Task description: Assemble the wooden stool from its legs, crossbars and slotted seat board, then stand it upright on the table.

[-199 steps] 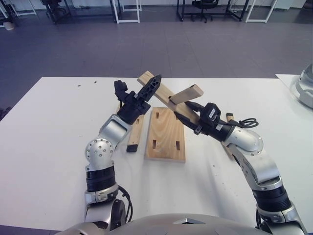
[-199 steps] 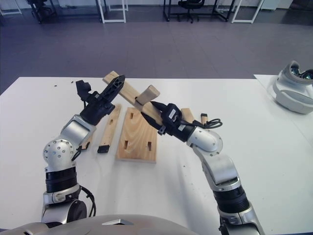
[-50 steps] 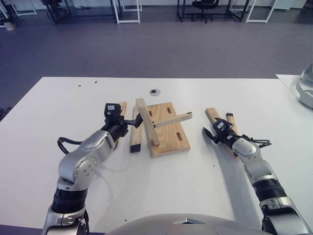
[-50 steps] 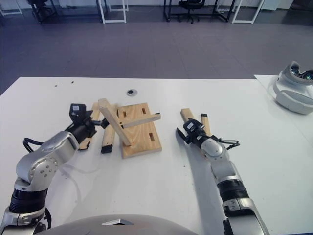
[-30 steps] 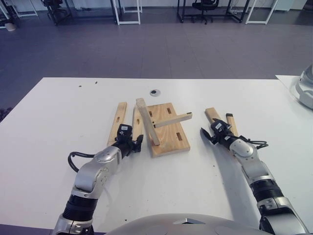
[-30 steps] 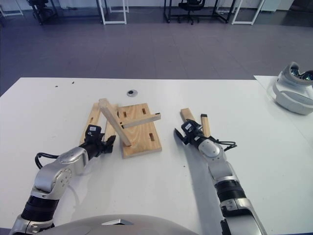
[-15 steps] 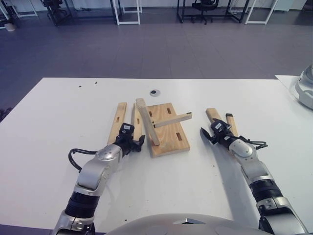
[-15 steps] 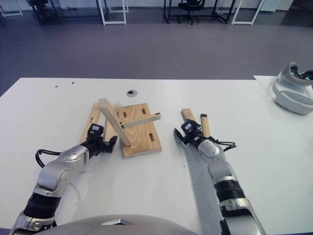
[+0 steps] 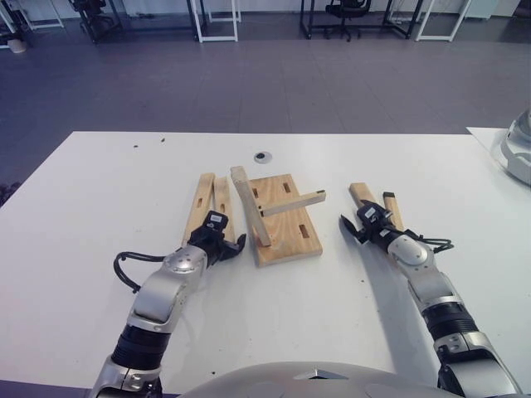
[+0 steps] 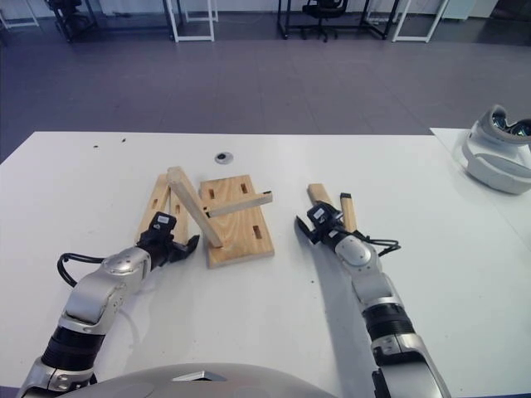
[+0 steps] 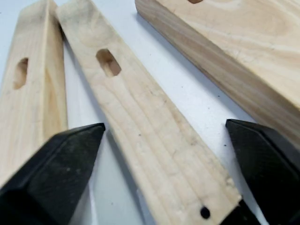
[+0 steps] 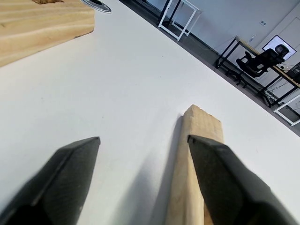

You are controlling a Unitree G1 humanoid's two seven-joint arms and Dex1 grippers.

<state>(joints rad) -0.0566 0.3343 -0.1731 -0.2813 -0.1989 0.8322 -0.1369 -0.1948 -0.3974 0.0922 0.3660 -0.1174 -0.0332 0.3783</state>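
The wooden stool [image 9: 278, 214] is only partly built, and you find it near the middle of the desk [image 9: 99, 191]: the slotted seat board [image 9: 292, 236] lies flat, one leg [image 9: 249, 206] stands on it and leans, and one crossbar [image 9: 297, 201] goes from this leg toward the robot's right side, above the board. Just beside the board, on the robot's left, two loose legs lie flat side by side, the outer leg [image 9: 200, 207] and the inner leg [image 9: 222, 201], each with a slot cut in it. The left claw [image 9: 226, 247] is low at the near end of the inner leg and its jaws are spread apart. In the left wrist view you see that this leg runs through the gap between the two black fingers [image 11: 51, 173], with free space on both sides; the outer leg is outside one finger and the edge of the seat board is outside the other. On the robot's right, apart from the board, another loose leg and a thinner stick [image 9: 390, 207] lie together. The right claw [image 9: 352, 230] is also spread open, holds nothing, and sits low about midway along them. In the right wrist view the end of that leg lies just beside one finger; you cannot tell if they touch.
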